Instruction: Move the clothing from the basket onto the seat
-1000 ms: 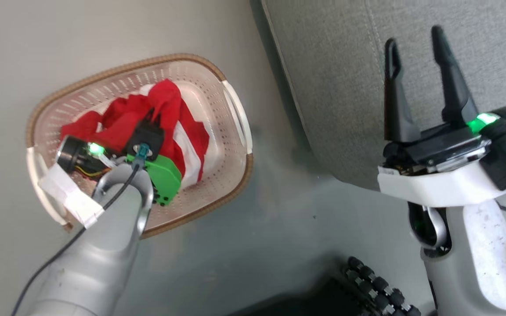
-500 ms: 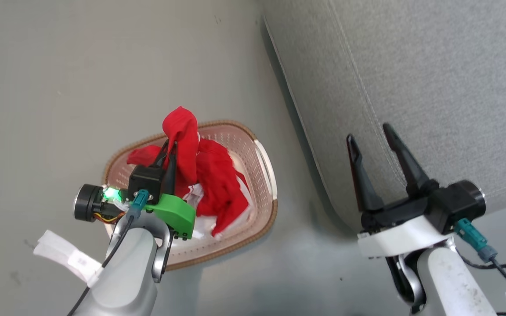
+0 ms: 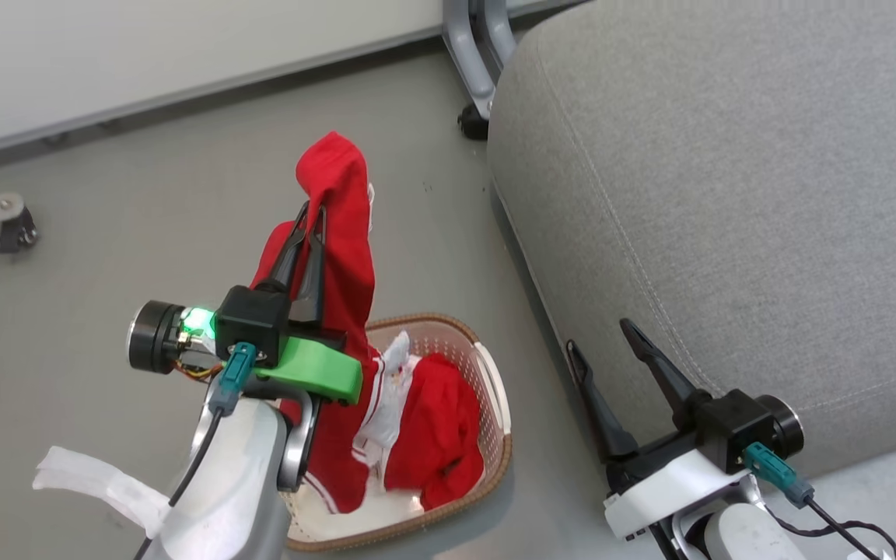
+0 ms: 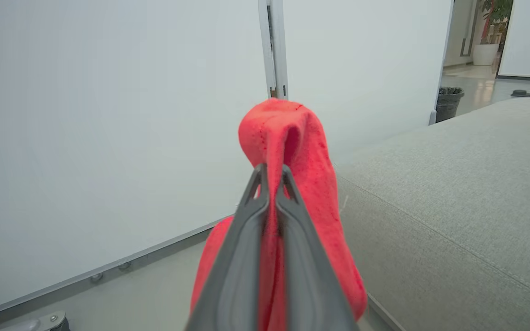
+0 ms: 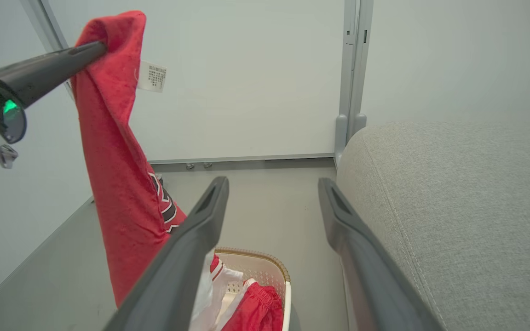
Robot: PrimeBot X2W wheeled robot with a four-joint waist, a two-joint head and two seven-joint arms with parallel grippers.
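- Head view: L gripper (image 3: pixel 313 208) is clamped on a fold of the red clothing (image 3: pixel 343 264), held high above the basket (image 3: pixel 507 455).
- Garment hangs from the grip as a long strip. Its lower end runs down into the basket, next to the red/white pile (image 3: pixel 436 435) lying inside.
- Basket sits on the grey floor (image 3: pixel 145 194), just beside the seat (image 3: pixel 728 194) front edge. Can't tell if they touch.
- R gripper (image 3: pixel 598 334) has its fingers well apart, hovering low by the seat's front edge, to the right of the basket.
- L wrist view: both fingers pressed together w/ red cloth sandwiched between them. Cloth bulges in a lump over the tips, seat off to the right.
- R wrist view: white care tag (image 5: pixel 152 77) on the garment near the top, and a bit of dark/white lettering (image 5: pixel 164 204) lower down, partly hidden by the R finger.
- Bkgd: white wall panel (image 3: pixel 145 54) and a grey metal leg (image 3: pixel 479 70) w/ caster behind the seat corner.
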